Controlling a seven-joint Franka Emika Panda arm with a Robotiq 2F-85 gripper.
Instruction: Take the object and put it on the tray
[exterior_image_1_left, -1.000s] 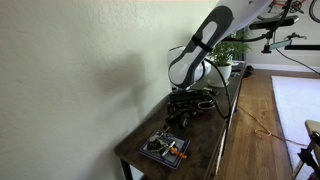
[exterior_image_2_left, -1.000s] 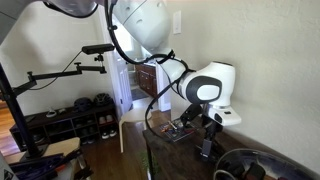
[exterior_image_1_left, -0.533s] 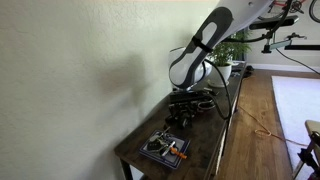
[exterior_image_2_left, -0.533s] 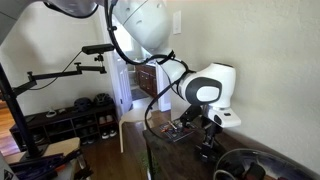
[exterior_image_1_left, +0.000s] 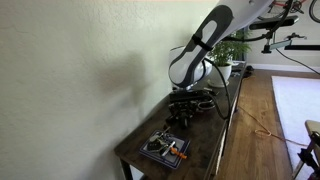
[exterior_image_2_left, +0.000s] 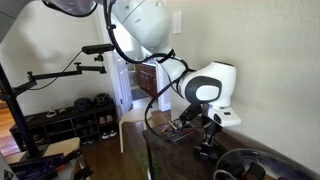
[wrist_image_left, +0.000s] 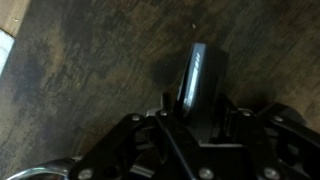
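Looking along a pale wall with a long dark wooden table standing against it. Bending down over the middle of that table with the white-and-black arm, in both exterior views. Hanging low with the gripper over the wood, well apart from the table's near end; too dark to tell touching from just above. Resting at that near end: a shallow tray, carrying small dark items and an orange piece.

Peering down from the wrist view onto bare, mottled wood. Showing there a dark glossy block, upright in the picture and right against the front of the gripper's black housing, away from the tray. Not managing to separate fingers from block in that view, so not telling how wide the fingers are standing or whether anything is clamped between them. Appearing in the exterior views only as a black cluster at the gripper, with no gap to read.
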